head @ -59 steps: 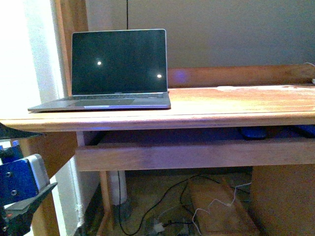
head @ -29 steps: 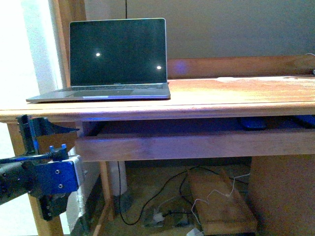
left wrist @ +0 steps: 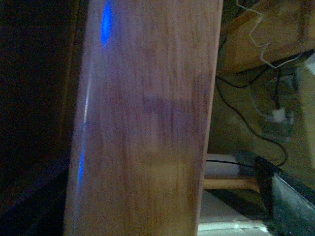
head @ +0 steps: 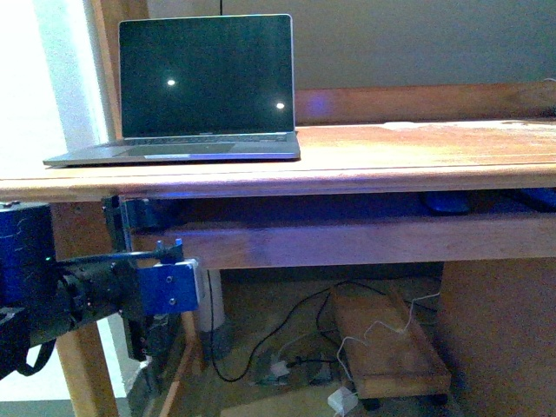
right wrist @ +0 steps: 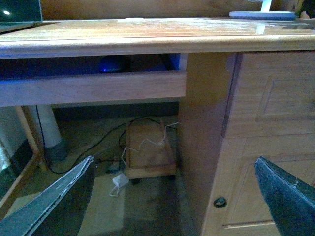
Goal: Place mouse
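The mouse (head: 447, 204) is a small dark domed shape on the pull-out shelf under the desk top, towards the right. It also shows in the right wrist view (right wrist: 112, 64), in shadow behind the shelf's front board. My left gripper (head: 135, 282) is open and empty at the shelf's left end, turned so that one finger is above the other. Its wrist view is filled by the front board (left wrist: 147, 123), with one dark finger (left wrist: 285, 196) at the edge. My right gripper (right wrist: 172, 206) is open and empty, low in front of the desk, far from the mouse.
An open laptop (head: 204, 87) stands on the wooden desk top (head: 417, 156) at the left. The shelf's front board (head: 347, 243) runs below it. A wooden crate (head: 391, 347), cables and a white charger (head: 343, 401) lie on the floor. A drawer cabinet (right wrist: 266, 137) closes the right side.
My left arm has come in from the lower left, rising and moving right to the shelf's left end. The desk and laptop sit higher in the front view.
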Robot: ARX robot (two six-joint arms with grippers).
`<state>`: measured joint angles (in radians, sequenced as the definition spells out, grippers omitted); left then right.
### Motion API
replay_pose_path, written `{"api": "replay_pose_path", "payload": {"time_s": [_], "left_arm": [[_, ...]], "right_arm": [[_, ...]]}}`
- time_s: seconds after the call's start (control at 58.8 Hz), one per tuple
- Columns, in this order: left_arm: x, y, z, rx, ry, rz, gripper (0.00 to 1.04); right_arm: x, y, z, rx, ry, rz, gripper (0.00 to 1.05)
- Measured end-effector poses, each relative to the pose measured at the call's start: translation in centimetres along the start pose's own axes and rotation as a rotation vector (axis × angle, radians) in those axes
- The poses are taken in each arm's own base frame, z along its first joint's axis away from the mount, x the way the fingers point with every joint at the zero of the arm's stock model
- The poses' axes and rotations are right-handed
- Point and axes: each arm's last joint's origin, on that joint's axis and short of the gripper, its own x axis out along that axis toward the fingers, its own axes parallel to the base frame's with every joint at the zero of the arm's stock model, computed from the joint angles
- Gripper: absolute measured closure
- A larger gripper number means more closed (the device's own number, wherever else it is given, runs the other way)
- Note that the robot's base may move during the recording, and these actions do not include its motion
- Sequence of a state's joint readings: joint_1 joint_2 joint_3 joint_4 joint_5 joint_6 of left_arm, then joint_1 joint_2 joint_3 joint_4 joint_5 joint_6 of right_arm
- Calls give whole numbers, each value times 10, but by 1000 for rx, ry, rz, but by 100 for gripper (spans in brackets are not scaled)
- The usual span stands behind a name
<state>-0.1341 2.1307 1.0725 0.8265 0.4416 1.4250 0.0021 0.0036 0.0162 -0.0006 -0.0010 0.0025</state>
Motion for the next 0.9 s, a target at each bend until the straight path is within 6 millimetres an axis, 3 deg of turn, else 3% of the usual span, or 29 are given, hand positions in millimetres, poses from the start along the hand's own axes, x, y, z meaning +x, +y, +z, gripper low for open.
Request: {"api": "replay_pose_path", "payload": {"time_s": [0.391, 0.901], "left_arm": [[-46, 9, 50, -385, 73, -246, 8], [-103, 15, 123, -832, -57, -500, 8]], "right_arm": [[0, 0, 0, 0, 0, 0, 7], [0, 0, 0, 0, 0, 0, 7]]}}
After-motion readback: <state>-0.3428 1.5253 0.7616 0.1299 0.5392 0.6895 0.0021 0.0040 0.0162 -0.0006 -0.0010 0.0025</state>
